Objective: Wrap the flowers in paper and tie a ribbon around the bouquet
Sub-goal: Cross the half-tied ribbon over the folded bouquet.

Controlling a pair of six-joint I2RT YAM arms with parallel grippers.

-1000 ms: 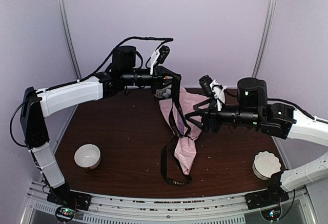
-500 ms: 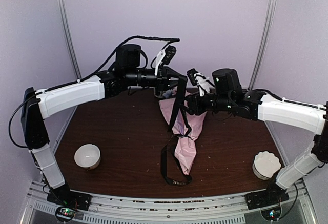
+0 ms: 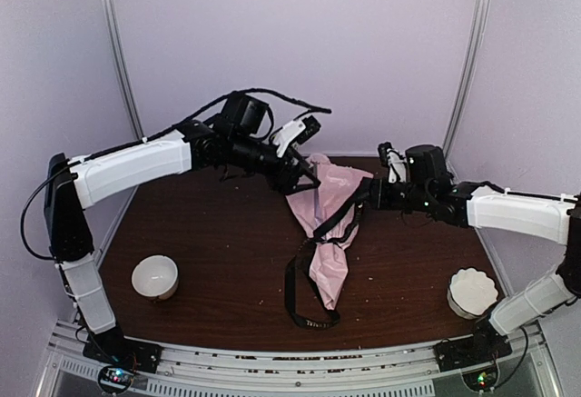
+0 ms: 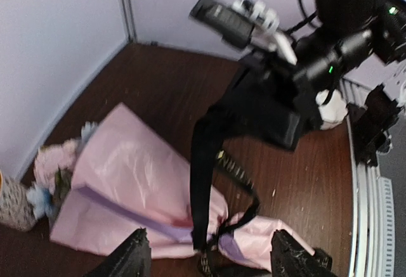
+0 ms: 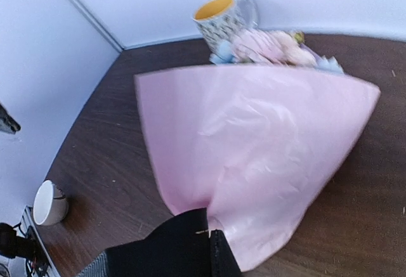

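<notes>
nearest the arm bases in the top view, a white bowl (image 3: 154, 277) sits at the lower left of the bench (image 3: 227, 261). a white fluted cup (image 3: 472, 292) sits at the lower right, and both are well apart from the work. at lower centre a slack loop of the ribbon (image 4: 202, 175) lies on the bench beside the pointed tip of the bouquet (image 3: 329, 274), which lies flat with its wide end toward the far wall.

farther up, the ribbon rises off the cone's waist in a taut band to the right hand (image 3: 370, 195) at centre right, whose fingers are pressed together on it. a second ago that end hung from the left hand (image 4: 209, 239), raised above the bouquet, while the right hand waited beside it with its fingers apart. the right hand has since come in, clamped on and drawn the ribbon to the right. the left hand, just left of the wide end, now has its fingers spread and grips nothing.

so the ribbon end has passed from left to right, probably carried across the bouquet. no knot shows yet, and whether the band goes fully round the waist cannot be told. the paper (image 5: 254, 144) is already rolled into its cone, so wrapping looks done and tying is the step in hand.

farthest back, the flowers (image 5: 273, 45) peep from the wide end, just beside a patterned mug (image 5: 222, 17) near the back wall.
</notes>
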